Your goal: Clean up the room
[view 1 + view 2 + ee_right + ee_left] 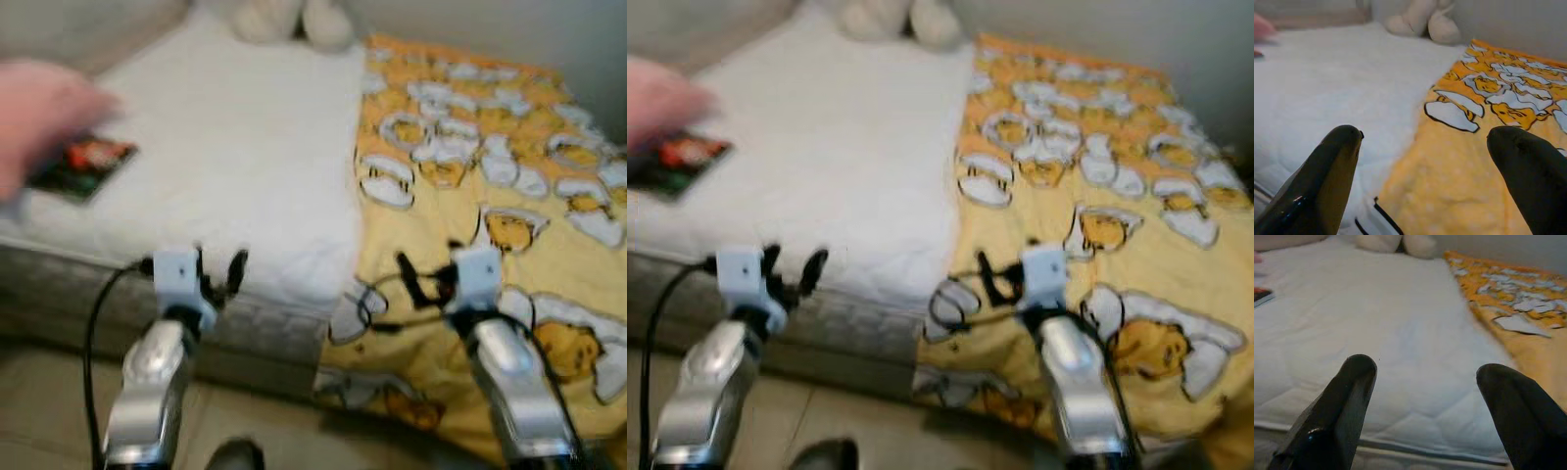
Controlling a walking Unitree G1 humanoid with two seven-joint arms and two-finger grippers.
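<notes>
Left claw [217,271] and right claw [421,274] both spread wide and empty, low in frame, over white mattress [235,147] edge, yellow cartoon blanket [490,196] at right, dark book [80,164] upper left

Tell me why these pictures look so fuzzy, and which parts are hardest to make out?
Both eye views are soft all over, probably motion blur; the person's hand at the left edge is a pink smear and the dark book unreadable. Both wrist views are clearer on the yellow blanket, but the left hand and right hand loom dark, out of focus. Lighting is even, without glare.

Left gripper [219,271] and right gripper [423,279] held forward; fingers spread apart.
</notes>
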